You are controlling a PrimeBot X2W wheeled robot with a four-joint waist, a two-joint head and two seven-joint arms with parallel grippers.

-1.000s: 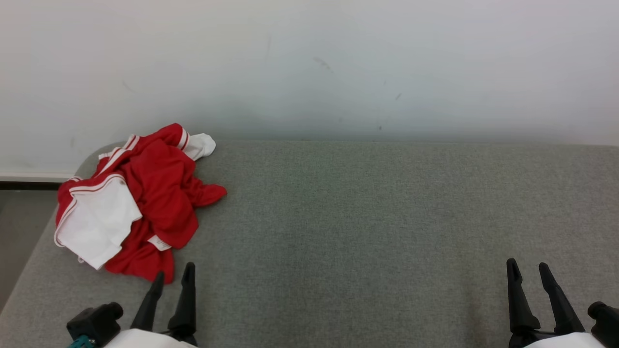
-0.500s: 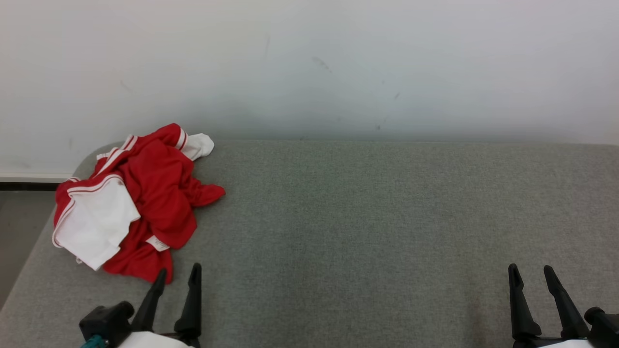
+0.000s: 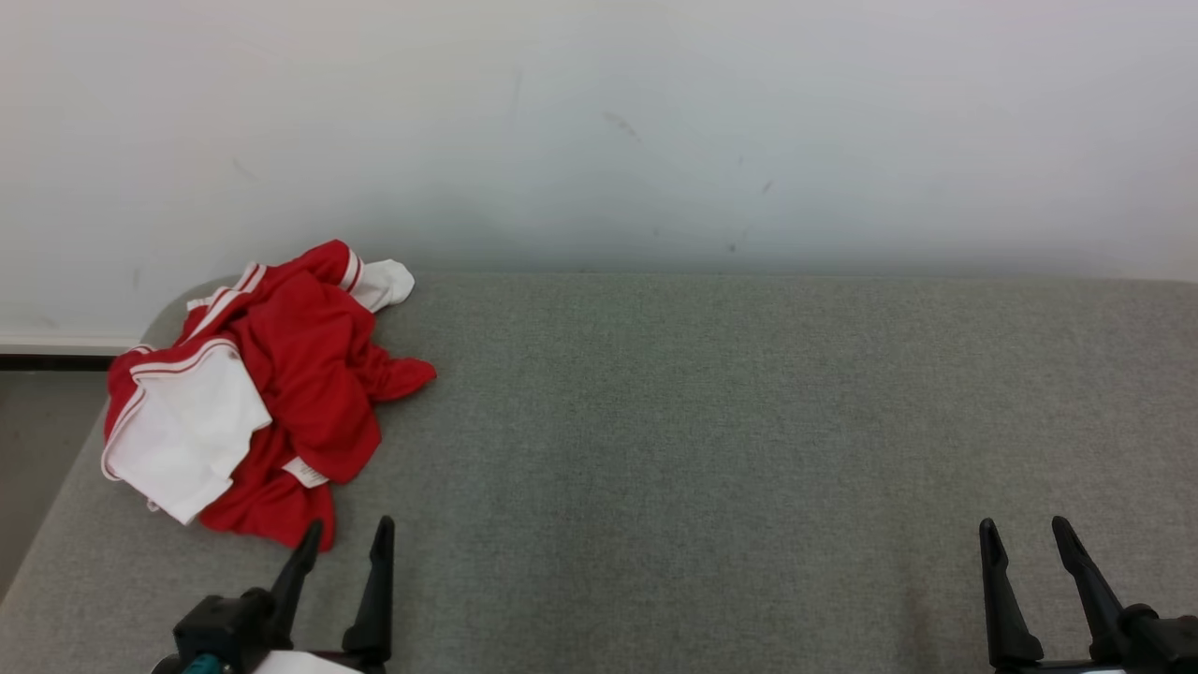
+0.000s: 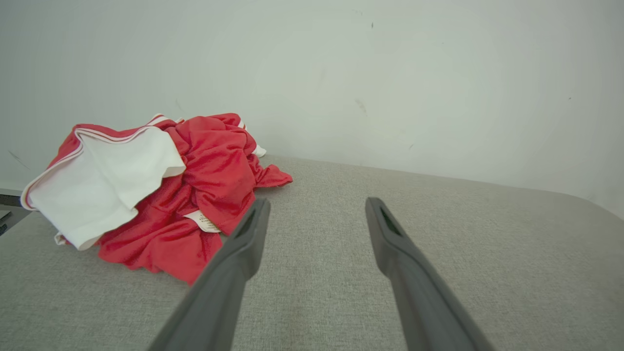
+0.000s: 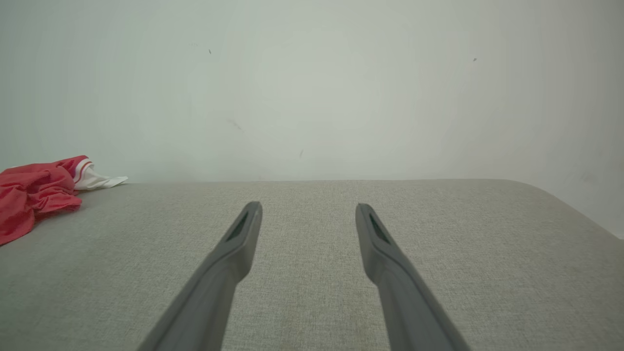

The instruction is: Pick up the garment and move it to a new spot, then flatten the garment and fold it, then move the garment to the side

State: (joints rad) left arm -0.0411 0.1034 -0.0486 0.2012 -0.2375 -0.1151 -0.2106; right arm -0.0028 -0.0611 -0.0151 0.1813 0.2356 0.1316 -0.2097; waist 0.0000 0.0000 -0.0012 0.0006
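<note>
Garment crumpled, red-and-white, nubby grey cushion, left claw and right claw splayed, empty

Grey fabric surface — white wall (scuffed) behind.

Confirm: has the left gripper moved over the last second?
Yes. In the head view the left gripper has slid right and slightly back toward the robot, judged against the garment, which stays put on the grey surface.
</note>
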